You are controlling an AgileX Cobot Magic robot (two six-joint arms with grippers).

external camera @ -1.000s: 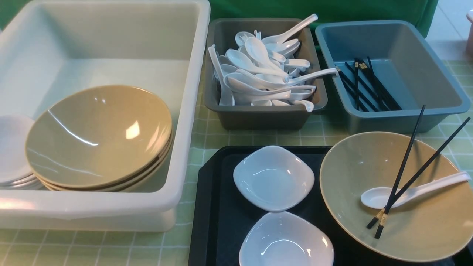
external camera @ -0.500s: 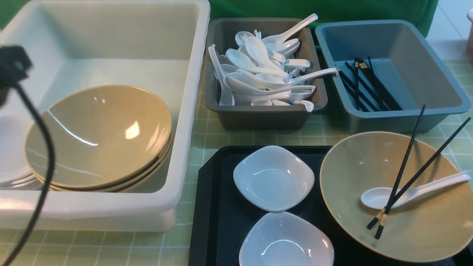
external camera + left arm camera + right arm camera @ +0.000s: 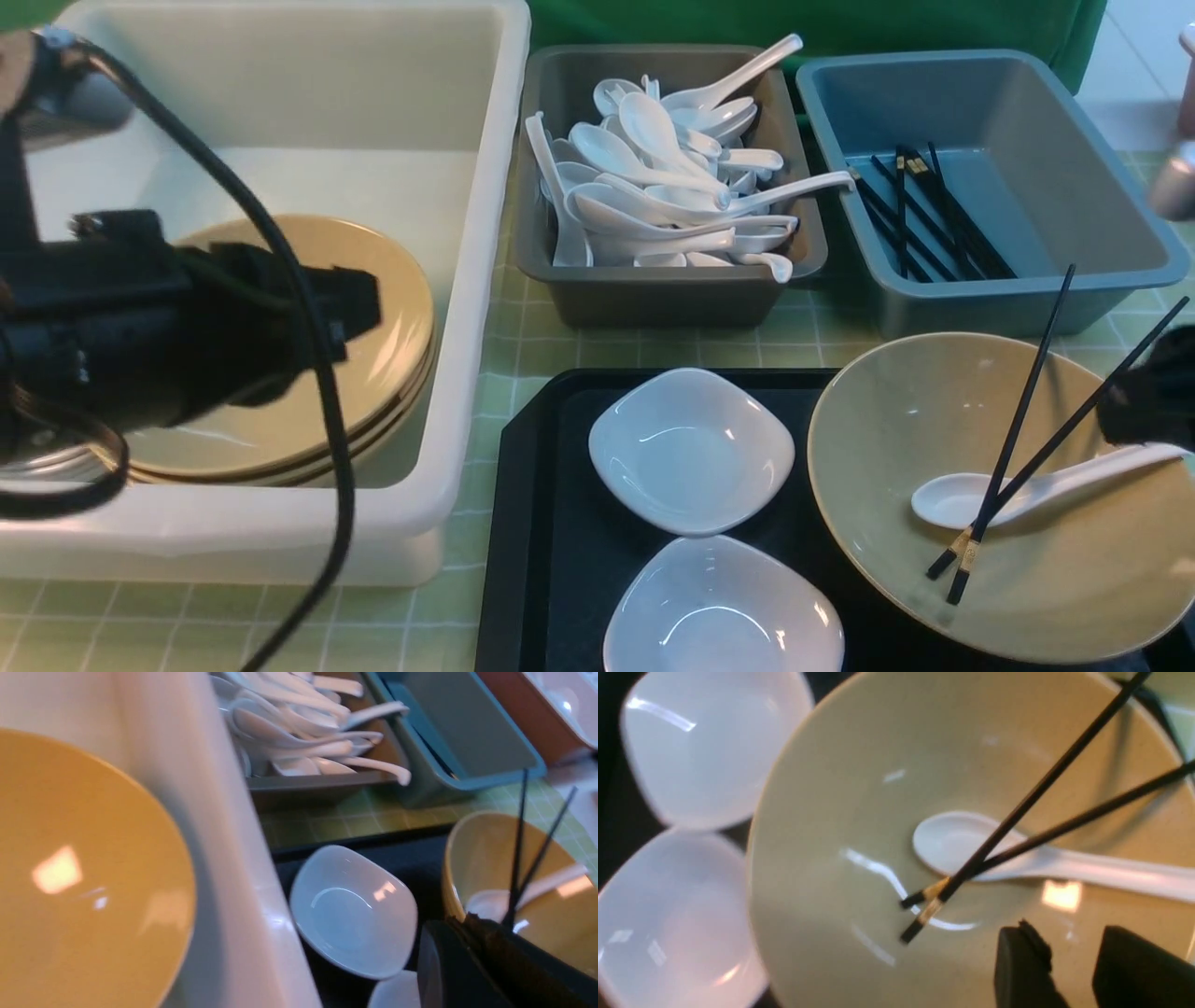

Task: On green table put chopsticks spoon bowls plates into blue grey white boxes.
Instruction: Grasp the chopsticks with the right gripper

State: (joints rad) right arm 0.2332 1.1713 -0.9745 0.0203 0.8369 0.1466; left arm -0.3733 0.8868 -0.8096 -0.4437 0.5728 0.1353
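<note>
- A black tray (image 3: 551, 523) sits on the green table (image 3: 523, 355), at the near middle and right.
- A tan bowl (image 3: 868, 523) rests on the tray's right side.
- Two chopsticks (image 3: 1011, 437) lie in this bowl, crossing just above their gold-banded thick ends. Those ends sit low in the bowl on the near side. The thin tips rise up and away past the far right rim.
- The spoon (image 3: 952, 499) lies under them, scoop up near the bowl's middle. Its long handle runs out to the right rim.
- Two white plates (image 3: 691, 448) sit upright on the tray's left half, one behind the other.
- Behind the tray stand the grey box (image 3: 653, 299), full of spoons, and the blue box (image 3: 980, 303), holding chopsticks.
- Left of the tray is the white box (image 3: 485, 280) with stacked bowls (image 3: 392, 308).
- The left gripper (image 3: 359, 303) hangs over those stacked bowls, pointing toward the tray, fingers pressed together and empty.
- The right gripper (image 3: 1069, 935) hovers over the tray's right side, above the bowl. Its fingers are apart with nothing between them.
</note>
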